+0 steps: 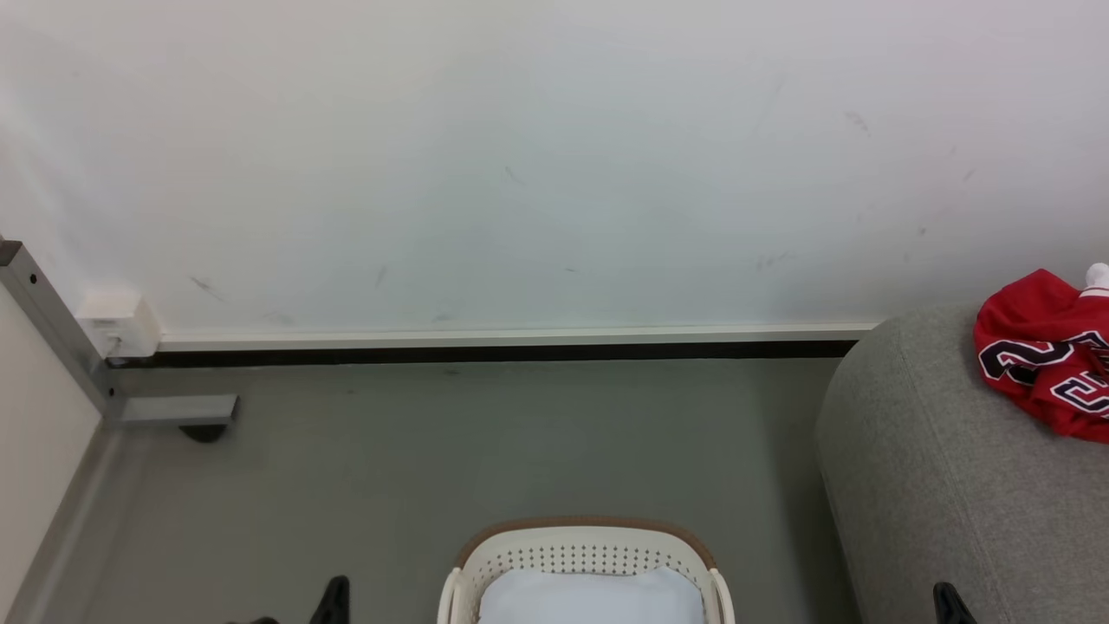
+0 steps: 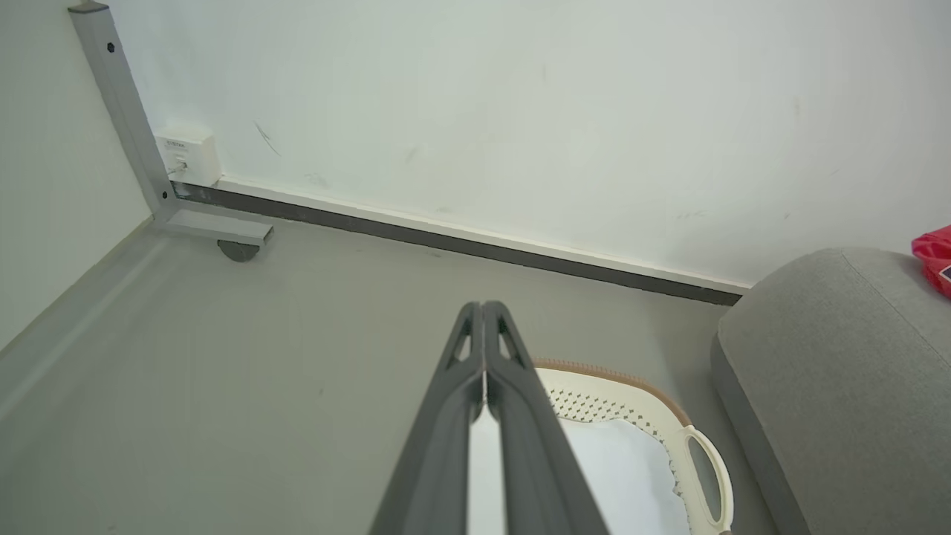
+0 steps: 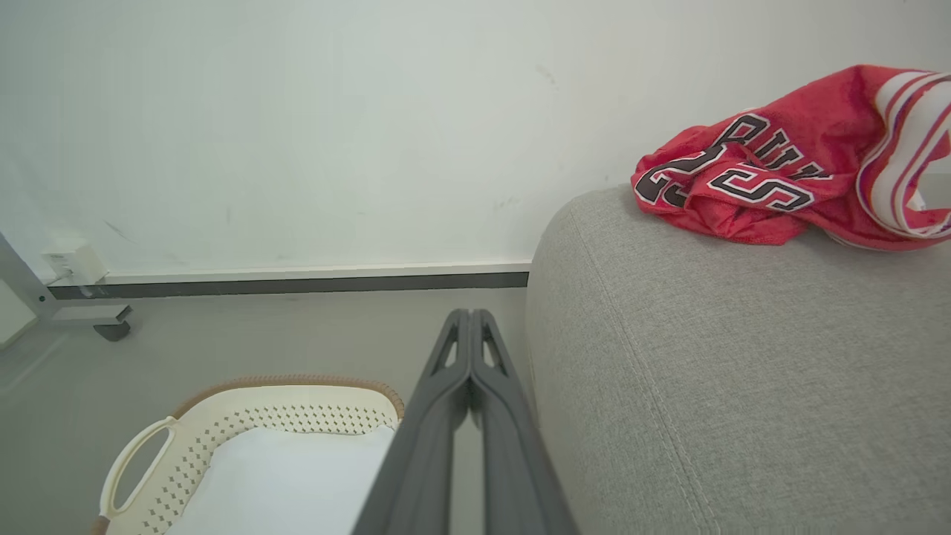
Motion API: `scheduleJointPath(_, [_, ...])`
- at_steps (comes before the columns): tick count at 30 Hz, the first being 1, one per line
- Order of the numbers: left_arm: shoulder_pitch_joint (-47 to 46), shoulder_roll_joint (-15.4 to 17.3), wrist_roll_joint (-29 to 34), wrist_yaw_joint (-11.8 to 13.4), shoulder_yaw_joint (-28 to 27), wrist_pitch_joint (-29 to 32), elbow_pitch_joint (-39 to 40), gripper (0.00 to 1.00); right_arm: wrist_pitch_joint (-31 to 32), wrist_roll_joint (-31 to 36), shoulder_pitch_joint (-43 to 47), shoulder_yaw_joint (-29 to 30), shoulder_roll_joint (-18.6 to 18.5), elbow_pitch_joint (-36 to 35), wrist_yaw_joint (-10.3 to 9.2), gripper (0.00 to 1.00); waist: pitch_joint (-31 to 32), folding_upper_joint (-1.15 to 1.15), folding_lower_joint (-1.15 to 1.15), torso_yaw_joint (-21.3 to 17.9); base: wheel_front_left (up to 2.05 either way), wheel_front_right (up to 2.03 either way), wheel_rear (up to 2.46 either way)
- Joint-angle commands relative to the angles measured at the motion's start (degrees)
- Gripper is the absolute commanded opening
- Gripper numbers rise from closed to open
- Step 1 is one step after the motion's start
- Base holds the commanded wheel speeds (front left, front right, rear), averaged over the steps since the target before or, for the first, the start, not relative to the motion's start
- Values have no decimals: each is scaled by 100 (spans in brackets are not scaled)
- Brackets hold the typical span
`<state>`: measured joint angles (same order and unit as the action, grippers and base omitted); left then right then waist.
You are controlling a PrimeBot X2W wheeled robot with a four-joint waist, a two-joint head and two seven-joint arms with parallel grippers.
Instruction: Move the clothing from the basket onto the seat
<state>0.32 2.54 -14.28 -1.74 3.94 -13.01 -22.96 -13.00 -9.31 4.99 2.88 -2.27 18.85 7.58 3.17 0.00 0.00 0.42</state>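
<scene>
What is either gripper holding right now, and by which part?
Nothing is held. The left gripper and the right gripper are both shut on nothing; the red jersey lies crumpled on the grey seat.

Basket (image 1: 587,542): near half cut off by the head view's bottom edge.
Red jersey (image 1: 1044,351): runs off the right edge.
Seat (image 1: 918,485): cut off at right and bottom.
Left hand (image 1: 333,600): cut off below its dark tip, lower left.
Right hand (image 1: 951,604): likewise, lower right.
Wall box label (image 2: 175,143): too small to read.
</scene>
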Motion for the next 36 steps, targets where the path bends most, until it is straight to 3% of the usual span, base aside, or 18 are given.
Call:
scheduleJointPath(1, [-148,16,-275,-18,-63,54,119,0,46,-283,-145,43,-45,-85,-1,0,-4,0,0,0,0,0,0])
scheduleJointPath(36, [-360,29,-3475,-260,-462,837,489,0,833,-3696,-563,158,-63,-299,-5,0,-102,0,0,-13,0,0,0])
